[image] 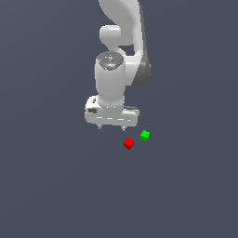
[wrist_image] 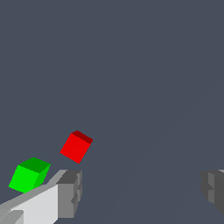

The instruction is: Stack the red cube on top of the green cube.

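Pincer (image: 111, 127) spread wide, empty, not yet aligned over red cube (image: 128, 143).
Green cube (image: 145, 135) lies just beside, right; it could be knocked during descent.

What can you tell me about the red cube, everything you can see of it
The red cube is a tiny, plain, bright red block with flat, unmarked faces, far smaller than the gripper. It rests on the dark grey surface, turned so a corner faces the exterior camera. Nothing touches it: the green cube sits close by on the exterior view's right, apart from it, and the open gripper is off to the exterior view's left. In the wrist view a side face looks darker red.
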Robot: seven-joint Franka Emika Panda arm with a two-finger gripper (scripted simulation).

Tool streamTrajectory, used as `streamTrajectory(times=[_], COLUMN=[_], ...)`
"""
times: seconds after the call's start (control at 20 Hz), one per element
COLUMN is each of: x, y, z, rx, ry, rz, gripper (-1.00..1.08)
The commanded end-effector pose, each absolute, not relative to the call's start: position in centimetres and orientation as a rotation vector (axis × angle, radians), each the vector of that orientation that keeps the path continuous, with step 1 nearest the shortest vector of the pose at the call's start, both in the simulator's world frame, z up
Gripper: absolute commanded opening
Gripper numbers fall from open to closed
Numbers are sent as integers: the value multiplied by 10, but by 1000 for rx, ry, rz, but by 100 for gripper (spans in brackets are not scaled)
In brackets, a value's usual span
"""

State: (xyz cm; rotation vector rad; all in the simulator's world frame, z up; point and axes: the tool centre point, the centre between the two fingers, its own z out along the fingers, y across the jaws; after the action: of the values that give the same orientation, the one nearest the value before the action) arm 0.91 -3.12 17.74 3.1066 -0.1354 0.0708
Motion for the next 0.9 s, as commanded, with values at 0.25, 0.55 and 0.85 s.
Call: streamTrajectory(times=[0.25,0.55,0.85], x=[4,0,-1], y=[-14,6,27], z=[154,127,100], rx=[3100,3080,3048], ry=[-310,-515,-715], rz=[55,38,20], gripper=[100,100,100])
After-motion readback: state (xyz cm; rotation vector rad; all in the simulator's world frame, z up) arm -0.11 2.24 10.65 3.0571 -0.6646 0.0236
